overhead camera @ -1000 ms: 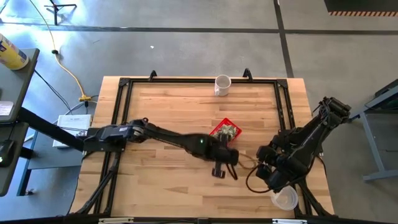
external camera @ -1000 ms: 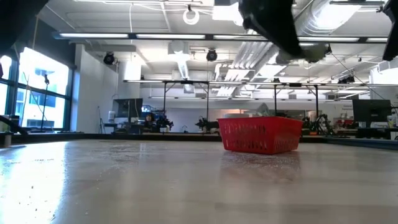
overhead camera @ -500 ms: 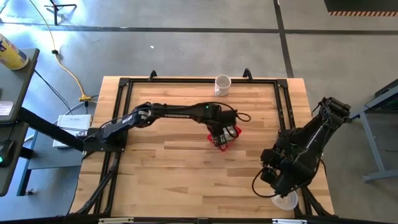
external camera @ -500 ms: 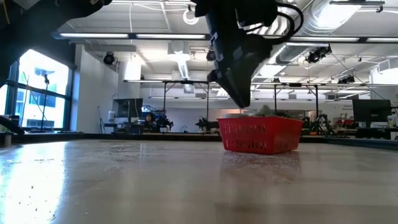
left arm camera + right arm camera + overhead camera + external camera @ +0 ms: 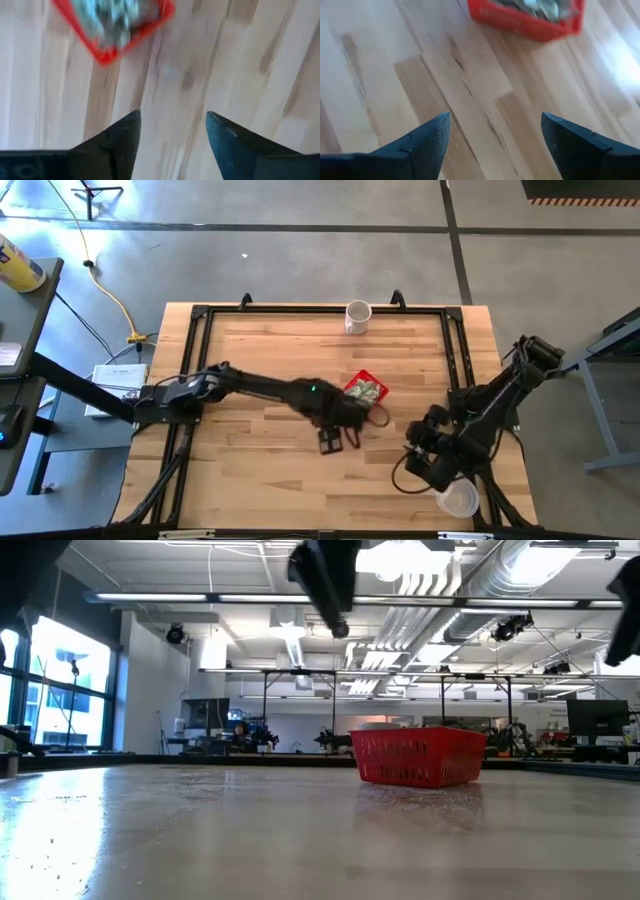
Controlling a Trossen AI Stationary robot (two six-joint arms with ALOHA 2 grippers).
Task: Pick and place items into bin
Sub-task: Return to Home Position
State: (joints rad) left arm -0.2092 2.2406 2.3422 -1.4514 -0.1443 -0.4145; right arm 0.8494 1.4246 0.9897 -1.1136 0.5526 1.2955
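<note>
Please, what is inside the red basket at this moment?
A heap of crumpled green-and-white paper pieces fills the basket. How many there are, and whether anything lies under them, cannot be seen: the top pieces cover the rest.

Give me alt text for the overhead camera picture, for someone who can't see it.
Seen from above, a small red basket holding crumpled pale paper pieces sits mid-way across a wooden table, with the left gripper close beside it. The right arm is folded at the table's right side near a clear plastic cup; a white mug stands at the far edge.
</note>
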